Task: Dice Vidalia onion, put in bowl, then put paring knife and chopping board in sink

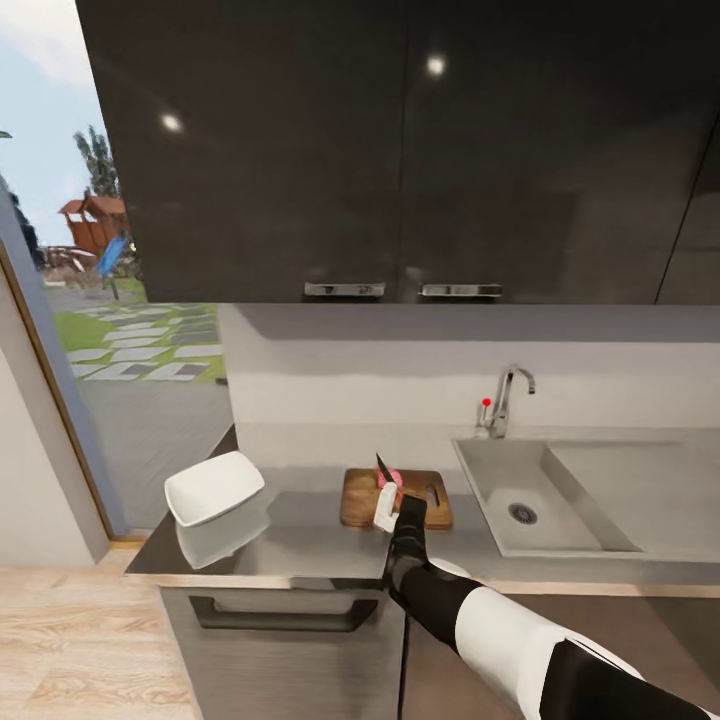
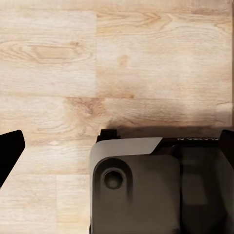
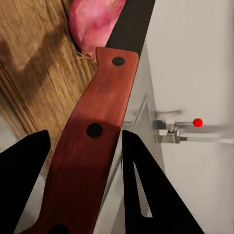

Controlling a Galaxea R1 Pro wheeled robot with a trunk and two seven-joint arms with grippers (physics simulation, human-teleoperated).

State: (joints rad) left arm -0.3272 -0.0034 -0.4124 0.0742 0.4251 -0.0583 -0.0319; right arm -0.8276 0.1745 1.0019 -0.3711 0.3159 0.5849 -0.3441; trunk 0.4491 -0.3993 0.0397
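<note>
The countertop (image 1: 300, 540) is seen stretching below the dark wall cabinets (image 1: 400, 150), with the sink (image 1: 540, 500) set into it well to the right of the right gripper (image 1: 385, 512), its tap (image 1: 505, 400) and red knob (image 3: 197, 122) at the back. The chopping board (image 1: 395, 497) is laid directly beneath the jaws of the right gripper, and the white bowl (image 1: 213, 487) is placed well to their left, tilted, near the counter's end. The paring knife (image 3: 90, 156) is clamped by its red handle between the right jaws, its dark blade reaching ahead beside the Vidalia onion (image 3: 95, 22), which rests on the board just beyond the jaws. In the left wrist view, wooden floor (image 2: 117, 63) is shown; those jaws are wide open.
</note>
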